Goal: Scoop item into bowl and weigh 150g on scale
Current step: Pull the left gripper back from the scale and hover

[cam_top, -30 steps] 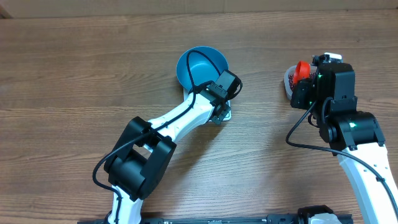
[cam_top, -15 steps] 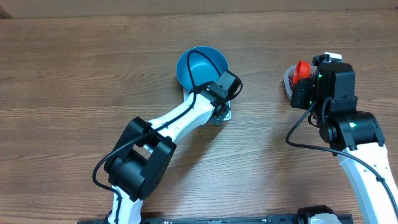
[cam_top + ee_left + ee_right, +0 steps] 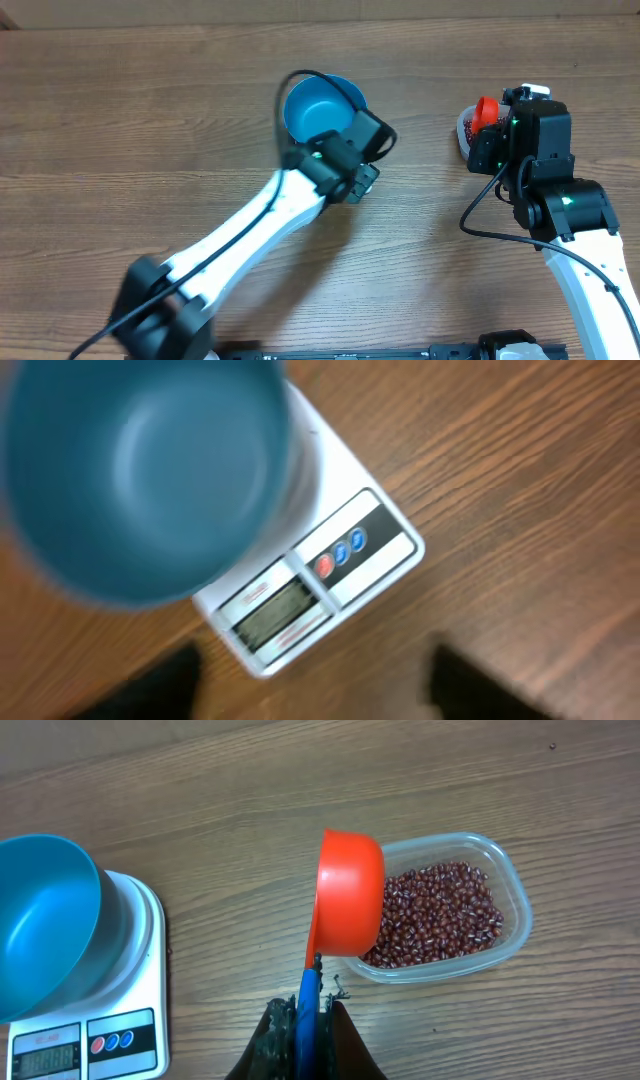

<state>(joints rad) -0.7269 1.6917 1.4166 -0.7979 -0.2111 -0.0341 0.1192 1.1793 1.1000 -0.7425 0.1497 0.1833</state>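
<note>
The blue bowl (image 3: 140, 470) stands empty on the white scale (image 3: 345, 555); from overhead the bowl (image 3: 318, 105) shows at the table's middle back. My left gripper (image 3: 320, 695) hovers open over the scale's front edge, its dark fingers (image 3: 165, 685) blurred and wide apart with nothing between them. My right gripper (image 3: 312, 1010) is shut on the blue handle of an orange scoop (image 3: 350, 890). The scoop hangs over the near left rim of a clear tub (image 3: 505, 935), which holds the item, dark red-brown beans (image 3: 440, 915).
The left arm (image 3: 250, 235) crosses the table diagonally and hides most of the scale from overhead. The right arm (image 3: 560, 200) stands at the right, over the tub (image 3: 463, 125). Bare wood lies between scale and tub.
My left gripper has gone from shut to open, and the left arm has swung and now blurs. The right arm and the scoop have stayed put.
</note>
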